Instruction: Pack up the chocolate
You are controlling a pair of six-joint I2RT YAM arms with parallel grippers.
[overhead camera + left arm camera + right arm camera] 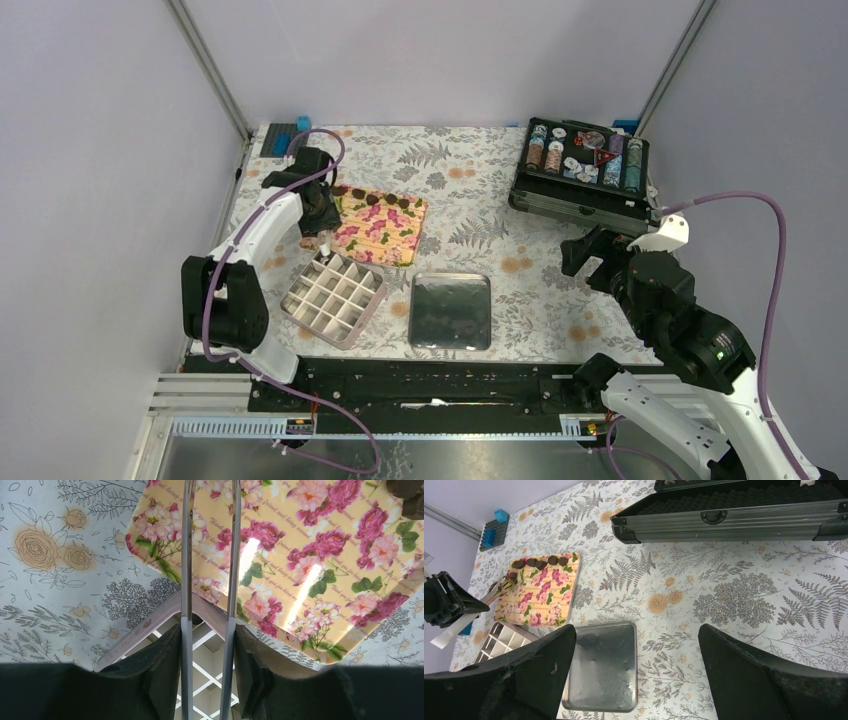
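Top external view puts the left gripper (320,238) at the left edge of the floral tray (392,236), right over the upper corner of the box (333,293). The chocolate (372,199) lies on that tray in a short row along its upper edge. From the gripper it lies up and to the right, near but not touching. The row's long axis runs left to right in the frame, following the tray's edge. The box sits just below the gripper, so I judge tray to box a short trip toward the bottom of the frame.

In the left wrist view two thin metal blades (186,555) run side by side from between the black fingers to the top of the frame, with a narrow gap between them. Nothing shows in that gap, but the tips are cut off, so I cannot tell whether they pinch a piece. A dark piece sits in the upper right corner there, off to the side of the blades' line. To my eye a swing that way is needed before any pick.

The right gripper (636,630) hangs with fingers spread wide and nothing between them. It is at the right of the top view, well apart from the tray, so the left arm is the nearer one.
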